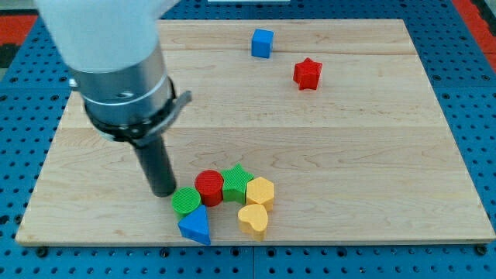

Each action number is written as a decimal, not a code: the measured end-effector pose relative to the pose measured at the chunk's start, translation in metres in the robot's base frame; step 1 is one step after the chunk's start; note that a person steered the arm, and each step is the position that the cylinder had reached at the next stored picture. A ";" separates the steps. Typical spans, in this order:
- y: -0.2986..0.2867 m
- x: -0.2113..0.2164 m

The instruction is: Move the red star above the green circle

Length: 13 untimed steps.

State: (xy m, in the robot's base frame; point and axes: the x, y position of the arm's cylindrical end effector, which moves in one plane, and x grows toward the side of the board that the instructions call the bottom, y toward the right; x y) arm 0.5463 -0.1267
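Observation:
The red star (308,74) lies near the view's top right on the wooden board (372,155). The green circle (185,201) sits near the view's bottom, left of centre, at the left end of a cluster of blocks. My tip (163,193) stands just to the left of the green circle, almost touching it, far from the red star.
Next to the green circle are a red circle (209,187), a green star (236,184), a yellow hexagon (260,191), a yellow heart (253,219) and a blue triangle (194,226). A blue cube (263,43) sits at the view's top, left of the red star.

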 end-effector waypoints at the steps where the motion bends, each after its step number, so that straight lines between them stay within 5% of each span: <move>1: -0.008 -0.053; 4: 0.226 -0.135; 5: 0.258 -0.150; 9: 0.266 -0.195; 12: 0.112 -0.179; 13: 0.109 -0.179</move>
State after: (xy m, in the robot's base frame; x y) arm 0.3678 -0.0180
